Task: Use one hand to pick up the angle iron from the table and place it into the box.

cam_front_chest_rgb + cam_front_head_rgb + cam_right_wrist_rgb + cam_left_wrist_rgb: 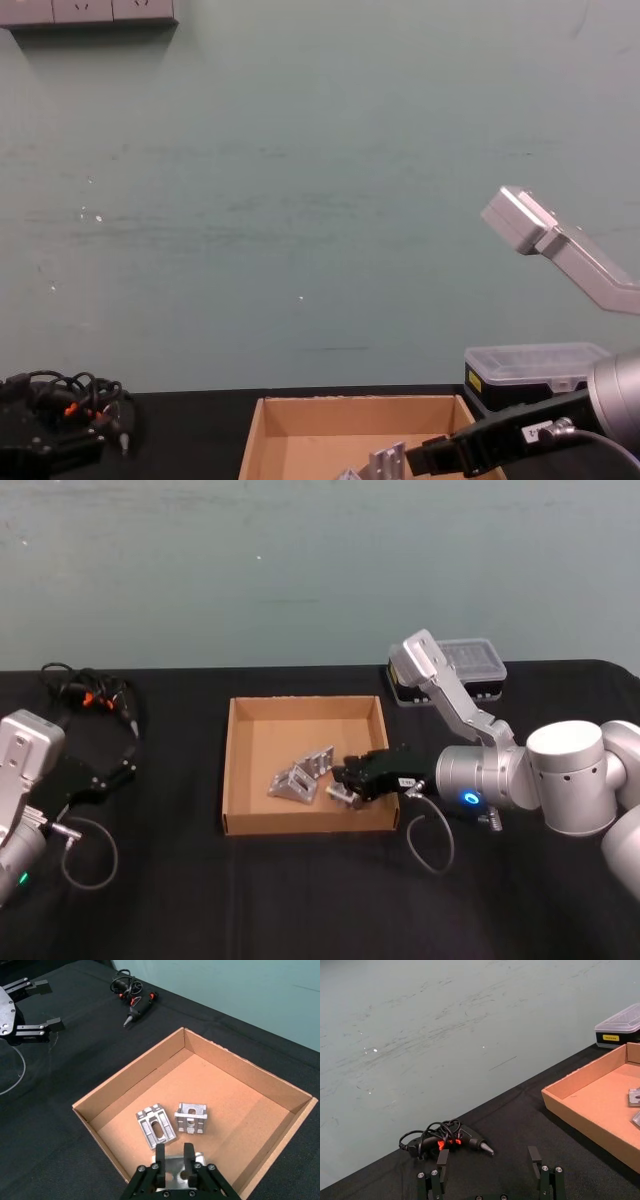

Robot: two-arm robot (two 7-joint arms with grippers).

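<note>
1. Angle iron, a small silver cast-metal bracket (176, 1171), sits clamped between the fingers of the right black two-fingered gripper (345, 783), over the near right part of the shallow tan cardboard box (232, 742).
2. Two more ribbed silver brackets (300, 775) lie on the box floor, just beside each other, at about 9 o'clock from the gripper; one slotted face lies flat, the other (190, 1118) stands upright.
3. A black case with a clear plastic lid (470, 666) stands beyond the box at 1 o'clock, partly behind the silver-grey arm (455, 695).
4. A black handheld tool with an orange trigger and coiled cable (451, 1140) lies at 10 o'clock, well apart from the box.
5. The left black gripper (490, 1172) hovers at the table's left side with its fingers spread.
6. The matte black table (300, 900) meets a scuffed pale green wall (300, 200).
</note>
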